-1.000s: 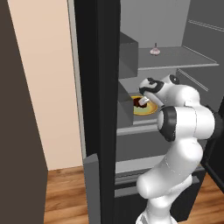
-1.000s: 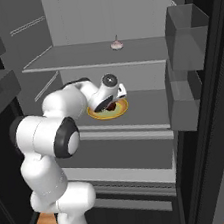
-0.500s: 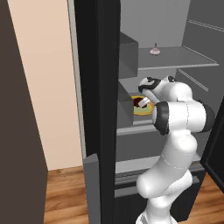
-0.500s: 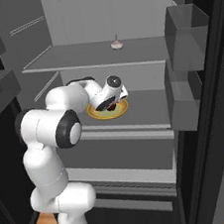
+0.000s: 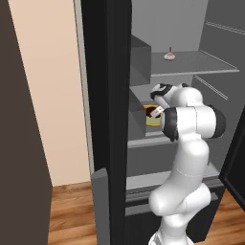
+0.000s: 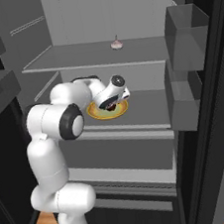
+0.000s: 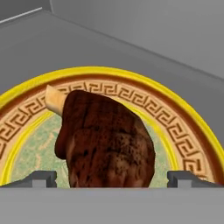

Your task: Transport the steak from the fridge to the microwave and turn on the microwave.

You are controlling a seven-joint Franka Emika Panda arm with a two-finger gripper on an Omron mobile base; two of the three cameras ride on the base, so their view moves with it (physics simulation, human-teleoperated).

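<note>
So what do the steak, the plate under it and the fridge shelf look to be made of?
Steak: cooked meat, mottled dark reddish-brown, matte, with a pale tan edge.
Plate: probably glazed ceramic, with a bright yellow rim and a printed key-pattern band.
Fridge shelf: flat uniform grey, smooth and matte; plastic or painted metal, hard to tell in this rendering.

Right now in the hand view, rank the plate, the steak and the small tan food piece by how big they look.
1. Yellow-rimmed plate, largest, cut off by the frame.
2. Steak, covering the plate's middle.
3. Tan food piece, smallest, partly hidden behind the steak.
</note>
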